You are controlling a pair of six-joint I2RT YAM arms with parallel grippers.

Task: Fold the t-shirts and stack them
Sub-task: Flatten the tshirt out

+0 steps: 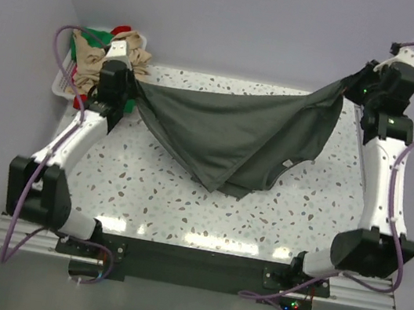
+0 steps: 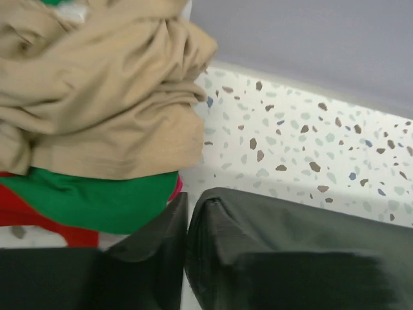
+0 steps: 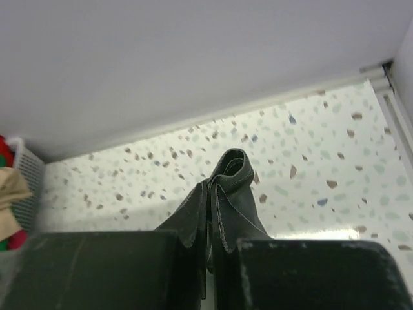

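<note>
Lab cell: speckled table point(image 1: 182, 207), plain walls point(image 1: 238, 17)

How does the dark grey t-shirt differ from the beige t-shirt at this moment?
The dark grey t-shirt hangs stretched between the left gripper and the right gripper, sagging toward the table. The beige t-shirt lies in the white basket at the far left corner. The grey one is gripped at both ends; the beige one is held by neither gripper. The grey one is spread wide; the beige one is bunched. Neither is folded yet.
</note>
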